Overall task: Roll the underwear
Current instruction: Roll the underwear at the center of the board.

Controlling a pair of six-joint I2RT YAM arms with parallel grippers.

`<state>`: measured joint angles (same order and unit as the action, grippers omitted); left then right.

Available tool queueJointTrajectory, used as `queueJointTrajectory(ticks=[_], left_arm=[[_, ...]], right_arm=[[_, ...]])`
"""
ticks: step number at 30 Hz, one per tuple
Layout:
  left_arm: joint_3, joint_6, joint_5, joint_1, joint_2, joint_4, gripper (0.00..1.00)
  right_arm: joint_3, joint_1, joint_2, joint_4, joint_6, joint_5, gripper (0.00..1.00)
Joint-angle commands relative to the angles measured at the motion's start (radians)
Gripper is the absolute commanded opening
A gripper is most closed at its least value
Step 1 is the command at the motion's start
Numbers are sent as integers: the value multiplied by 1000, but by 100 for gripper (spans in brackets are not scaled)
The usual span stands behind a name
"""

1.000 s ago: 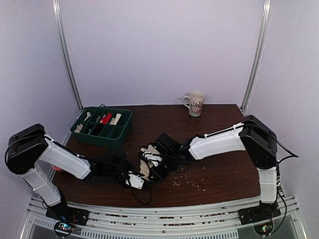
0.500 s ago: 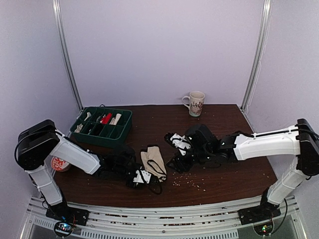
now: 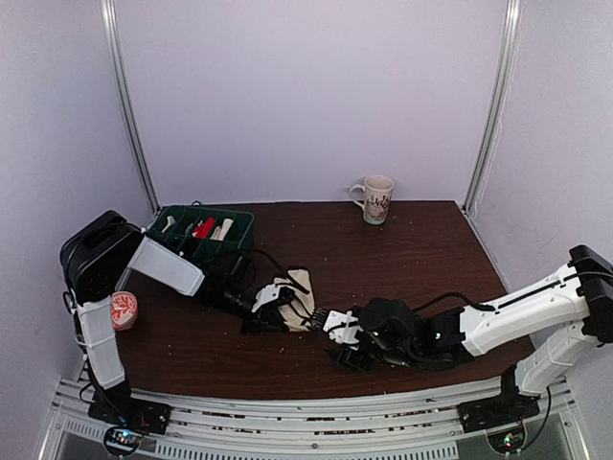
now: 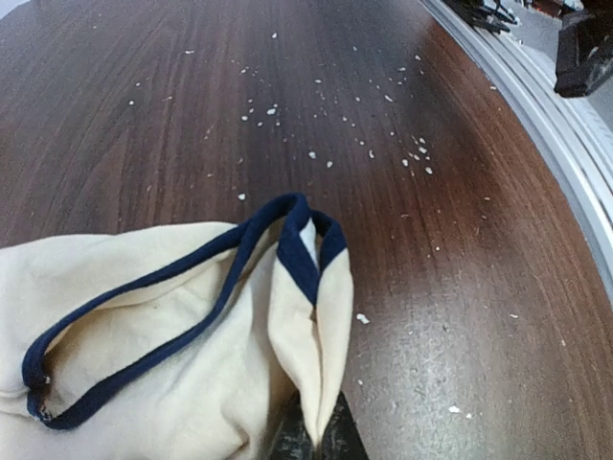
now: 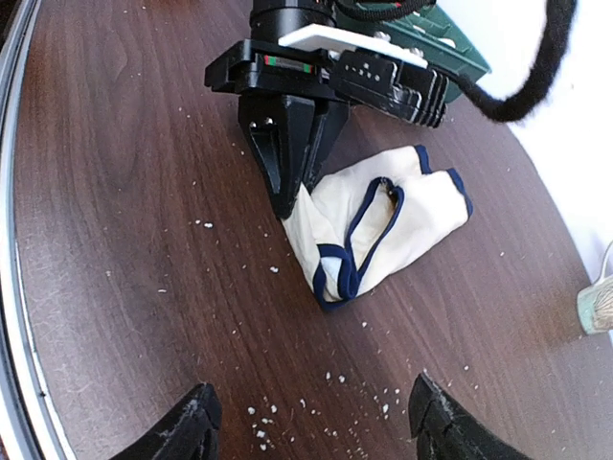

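Note:
The underwear [image 3: 299, 285] is cream with navy trim and lies bunched on the dark wooden table, left of centre. My left gripper [image 3: 288, 309] is shut on a folded edge at its near end. The left wrist view shows the fold [image 4: 321, 316] pinched between the fingertips [image 4: 330, 443]. My right gripper [image 3: 332, 335] is open and empty. It sits low over the table, just near-right of the underwear and apart from it. In the right wrist view the underwear [image 5: 383, 216] and the left gripper [image 5: 287, 201] lie ahead of my spread right gripper [image 5: 311, 422].
A green divided tray [image 3: 233, 251] with several small items stands at the back left. A mug [image 3: 375, 198] stands at the back centre. A red-and-white cup [image 3: 123, 309] sits by the left edge. White crumbs [image 5: 326, 407] are scattered near the front.
My right gripper let go of the underwear and drew back to the right. My left gripper moved the underwear a little farther back and right and now pinches its near fold.

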<state>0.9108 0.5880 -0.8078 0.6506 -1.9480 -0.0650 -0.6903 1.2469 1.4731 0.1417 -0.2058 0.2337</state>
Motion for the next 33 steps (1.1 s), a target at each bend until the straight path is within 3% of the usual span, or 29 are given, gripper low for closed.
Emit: queueJointTrajectory(ticks=[1,18,33], left_arm=[[46,-60,-115,-35,-53,107,0],[280,-16,-223,-92,-242,403,0],[289,1,-234,-95,-245,422,0]], right_arm=[[-24,42,61,96,-168,138,70],[-222,46,436,159,-454,268,55],[-302,-31,563,173,-484,315,36]])
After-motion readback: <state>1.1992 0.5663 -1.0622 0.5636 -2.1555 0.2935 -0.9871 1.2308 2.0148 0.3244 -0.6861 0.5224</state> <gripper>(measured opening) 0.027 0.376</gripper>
